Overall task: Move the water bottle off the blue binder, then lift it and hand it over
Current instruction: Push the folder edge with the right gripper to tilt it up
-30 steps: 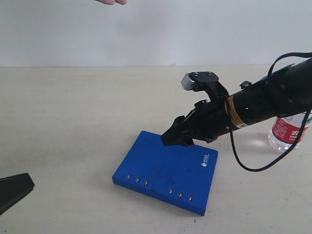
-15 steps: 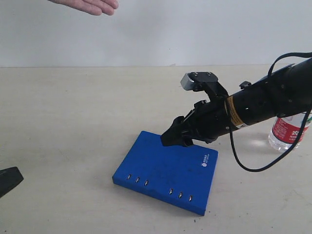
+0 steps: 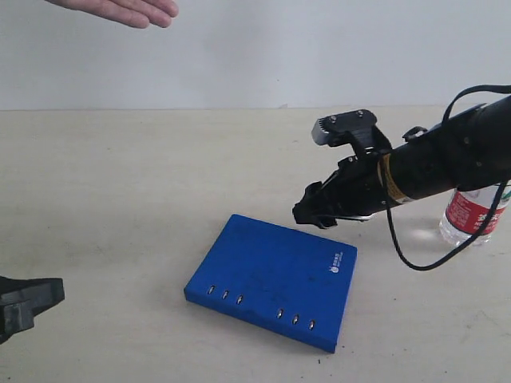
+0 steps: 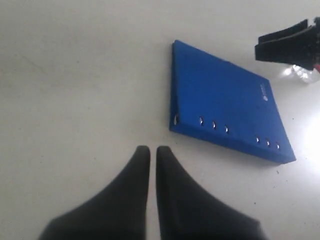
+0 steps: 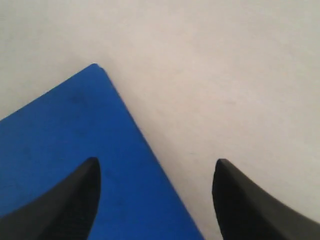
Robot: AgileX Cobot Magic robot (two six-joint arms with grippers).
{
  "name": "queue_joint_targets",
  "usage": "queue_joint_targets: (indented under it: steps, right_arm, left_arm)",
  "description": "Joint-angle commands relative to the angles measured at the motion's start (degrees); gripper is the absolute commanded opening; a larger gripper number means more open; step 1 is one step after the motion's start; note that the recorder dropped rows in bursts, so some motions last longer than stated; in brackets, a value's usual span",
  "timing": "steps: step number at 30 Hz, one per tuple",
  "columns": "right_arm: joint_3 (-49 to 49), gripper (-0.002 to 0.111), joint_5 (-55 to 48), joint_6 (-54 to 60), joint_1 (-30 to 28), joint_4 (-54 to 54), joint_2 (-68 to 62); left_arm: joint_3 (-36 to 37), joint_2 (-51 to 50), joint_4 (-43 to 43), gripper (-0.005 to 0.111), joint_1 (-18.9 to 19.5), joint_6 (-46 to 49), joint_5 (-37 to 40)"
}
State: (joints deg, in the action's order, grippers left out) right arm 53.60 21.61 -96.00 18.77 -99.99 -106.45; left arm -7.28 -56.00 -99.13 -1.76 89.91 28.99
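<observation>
The blue binder (image 3: 275, 279) lies flat on the table with nothing on it; it also shows in the left wrist view (image 4: 225, 112) and the right wrist view (image 5: 75, 150). The water bottle (image 3: 473, 215) stands on the table at the far right, behind the right arm, only its lower part with the red-and-white label showing. My right gripper (image 3: 313, 214) hangs open just above the binder's far edge, holding nothing (image 5: 156, 167). My left gripper (image 4: 150, 150) is shut and empty, low over the table near the binder's spine side; its tip shows at the left edge (image 3: 32, 299).
A person's open hand (image 3: 120, 11) reaches in at the top left, above the table's far side. The beige table (image 3: 120, 199) stretches bare between the left gripper and the binder. A black cable (image 3: 415, 263) loops under the right arm.
The right gripper has shifted to the right, off the binder's far edge. The left gripper has crept in at the lower left. The hand has come further in.
</observation>
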Motion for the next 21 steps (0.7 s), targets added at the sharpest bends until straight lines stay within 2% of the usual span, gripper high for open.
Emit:
queue_joint_targets:
  steps: [1,5,8,14,17,19,21]
  right_arm:
    - [0.4,0.058,2.4,0.0,-4.4,0.0,-0.7]
    - [0.4,0.058,8.4,-0.7,-7.7,0.0,-4.6]
    - [0.4,0.058,13.4,-1.5,-7.8,0.0,-7.0]
    - [0.3,0.058,16.5,-6.3,-7.8,0.0,-7.1]
    - [0.3,0.058,22.2,-6.4,-7.8,0.0,-7.1]
    - [0.3,0.058,22.4,-5.2,-7.8,0.0,-7.1]
    - [0.3,0.058,18.5,-4.9,-7.8,0.0,-7.1]
  left_arm:
    - [-2.9,-8.6,-0.8,0.004,0.0,1.6,1.1]
    - [-4.4,-10.7,-0.8,0.004,0.0,2.7,1.4]
    - [-4.4,-10.7,-0.8,0.004,0.0,2.9,2.1]
    - [-4.8,-10.7,-0.8,0.004,0.0,2.9,5.6]
    - [-5.0,-10.7,-0.8,0.004,0.0,2.9,5.6]
    - [-5.0,-10.7,-0.8,0.004,0.0,2.9,5.6]
    - [-5.0,-10.7,-0.8,0.004,0.0,2.9,5.6]
